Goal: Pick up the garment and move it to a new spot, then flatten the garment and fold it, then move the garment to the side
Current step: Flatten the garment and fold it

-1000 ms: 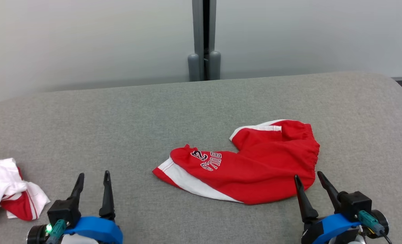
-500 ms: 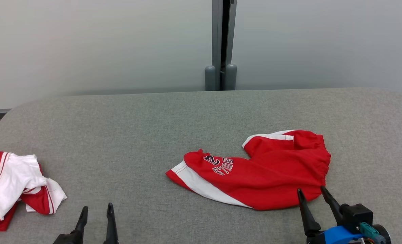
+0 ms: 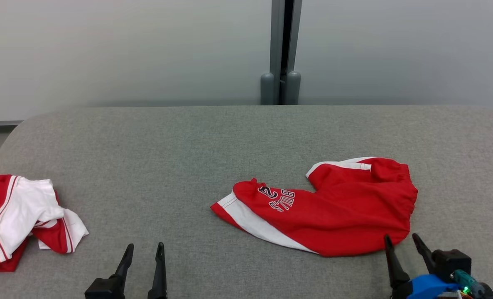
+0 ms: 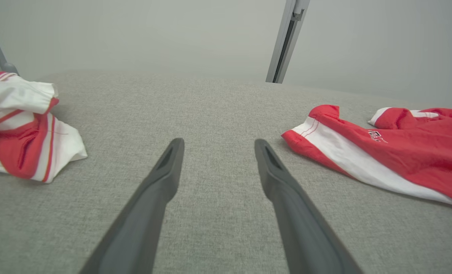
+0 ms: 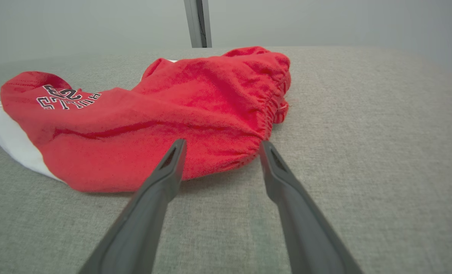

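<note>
Red shorts (image 3: 325, 211) lying crumpled on grey surface (image 3: 188, 145), waistband (image 3: 410, 199) bunching toward 3 o'clock, striped leg (image 3: 250, 218) pointing 9 o'clock. Right tool (image 3: 401, 237) hovering just at shorts' 5 o'clock, fingers spread wide, holding nothing, probably lining up on waistband hem. Left tool (image 3: 145, 246) sitting at 8 o'clock, well apart, likewise wide and empty.

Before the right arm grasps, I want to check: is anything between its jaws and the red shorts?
Nothing visible. The right gripper, jaws open, is at the near edge of the red shorts.
</note>
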